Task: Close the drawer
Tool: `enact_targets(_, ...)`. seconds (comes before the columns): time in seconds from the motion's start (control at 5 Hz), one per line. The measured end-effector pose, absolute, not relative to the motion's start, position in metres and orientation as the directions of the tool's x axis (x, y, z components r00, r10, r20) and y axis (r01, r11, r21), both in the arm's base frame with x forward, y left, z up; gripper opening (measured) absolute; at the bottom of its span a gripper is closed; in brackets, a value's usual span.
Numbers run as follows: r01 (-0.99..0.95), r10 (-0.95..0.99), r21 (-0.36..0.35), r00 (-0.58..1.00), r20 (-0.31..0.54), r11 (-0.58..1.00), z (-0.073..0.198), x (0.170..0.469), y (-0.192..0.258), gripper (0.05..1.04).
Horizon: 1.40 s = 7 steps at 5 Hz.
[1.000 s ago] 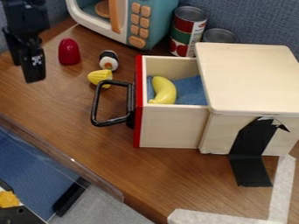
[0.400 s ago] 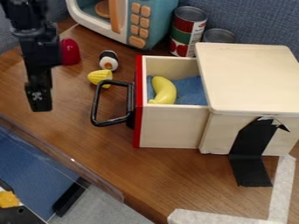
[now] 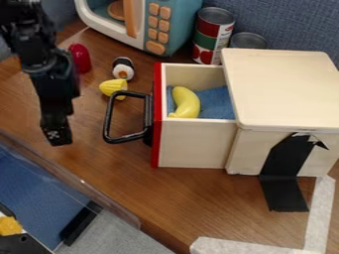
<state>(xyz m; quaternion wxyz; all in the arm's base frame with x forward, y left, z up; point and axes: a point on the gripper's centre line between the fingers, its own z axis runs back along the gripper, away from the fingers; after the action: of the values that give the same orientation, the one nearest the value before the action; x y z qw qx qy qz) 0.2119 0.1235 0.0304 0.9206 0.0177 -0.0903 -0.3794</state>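
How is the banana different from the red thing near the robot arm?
The banana is yellow; the red thing is red. The banana is long and curved, while the red thing is rounded. The banana lies inside the open drawer; the red thing is on the table.

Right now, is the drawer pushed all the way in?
No, the drawer stands open, with the yellow banana and blue cloth inside it in plain sight.

Mod. light, fairly even; box top (image 3: 285, 89) brightest, box side (image 3: 248, 149) a bit dimmer; shadows soft.
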Motion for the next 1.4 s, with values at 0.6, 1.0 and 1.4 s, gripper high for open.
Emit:
enact_targets(0.6,0.693,-0.704,0.129,0.695,0.145,0.71,0.025,0.223,0.098,0.999)
enact_targets(1.0,0.684,-0.69,0.094,0.709,0.145,0.723,0.026,0.233,0.073,0.999)
enact_targets(1.4,0.673,-0.681,0.106,0.719,0.136,0.732,0.014,0.249,0.059,1.0)
